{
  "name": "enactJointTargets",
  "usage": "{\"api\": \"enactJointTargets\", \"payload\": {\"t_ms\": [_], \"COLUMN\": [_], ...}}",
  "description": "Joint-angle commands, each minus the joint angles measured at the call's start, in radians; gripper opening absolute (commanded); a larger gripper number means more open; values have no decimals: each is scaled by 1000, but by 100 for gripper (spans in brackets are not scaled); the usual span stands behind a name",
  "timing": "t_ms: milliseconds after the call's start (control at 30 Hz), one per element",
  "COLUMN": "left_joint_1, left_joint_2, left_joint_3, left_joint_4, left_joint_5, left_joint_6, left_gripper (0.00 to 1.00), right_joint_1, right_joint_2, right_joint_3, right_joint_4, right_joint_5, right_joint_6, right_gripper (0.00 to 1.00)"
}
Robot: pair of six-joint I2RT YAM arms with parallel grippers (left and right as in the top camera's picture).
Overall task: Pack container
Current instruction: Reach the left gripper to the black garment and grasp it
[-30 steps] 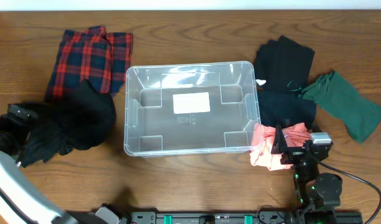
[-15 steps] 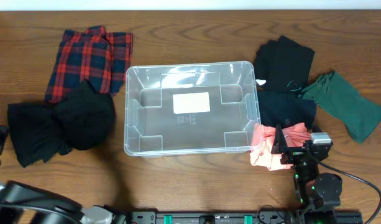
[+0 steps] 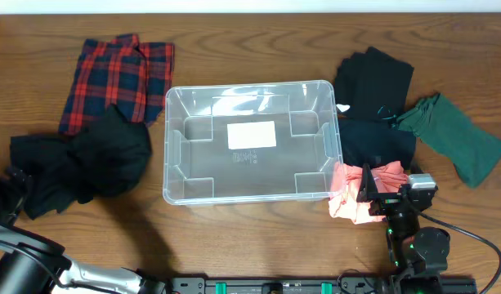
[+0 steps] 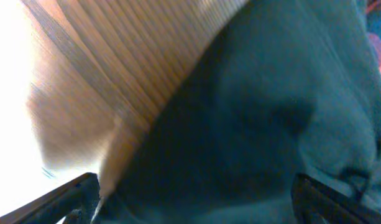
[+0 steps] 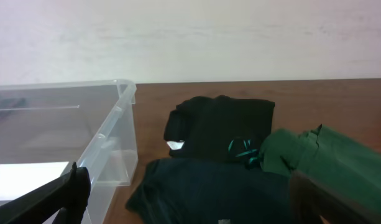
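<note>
The container (image 3: 170, 155) is a clear tub with a white label, standing empty at the table's middle; its corner also shows in the right wrist view (image 5: 112, 134). My left gripper (image 3: 13, 186) is at the lower-left edge of a crumpled black garment (image 3: 82, 163). In the left wrist view, which is blurred, its jaws (image 4: 196, 202) are open wide with this dark cloth (image 4: 271, 112) right in front of them. My right gripper (image 3: 381, 194) hangs open over a salmon garment (image 3: 348, 196). In the right wrist view its jaws (image 5: 196, 199) face a dark navy garment (image 5: 215, 186).
A red plaid garment (image 3: 119, 73) lies back left. A black garment (image 3: 373, 77), the navy one (image 3: 377, 143) and a green one (image 3: 454, 139) lie right of the container. The black (image 5: 221, 127) and green (image 5: 321, 155) ones also show in the right wrist view.
My left arm has drawn back off the black garment toward the table's left front edge, then returned to the garment's lower-left corner. The garment looks practically unchanged. The right arm is still.
</note>
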Motion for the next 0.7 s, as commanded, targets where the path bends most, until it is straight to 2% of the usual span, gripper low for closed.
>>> {"api": "enactJointTargets", "payload": {"t_ms": [0, 133, 200, 533, 667], "left_joint_1": [5, 6, 6, -35, -38], "left_joint_2": [0, 0, 5, 148, 193], "left_joint_3": [20, 20, 20, 19, 19], "left_joint_4": [27, 66, 90, 127, 126], "left_joint_5": [-44, -123, -111, 125, 241], "left_joint_6": [40, 40, 40, 55, 57], "left_gripper": [99, 100, 99, 100, 93], "right_joint_1": [-10, -10, -10, -10, -10], "right_joint_2": [-1, -1, -2, -1, -1], "right_joint_3": [-2, -2, -2, -2, -2], "right_joint_4": [-4, -4, -4, -4, -4], "right_joint_5": [-3, -3, -3, -3, -3], "right_joint_6": [12, 12, 12, 12, 12], "right_gripper": [99, 99, 99, 99, 99]}}
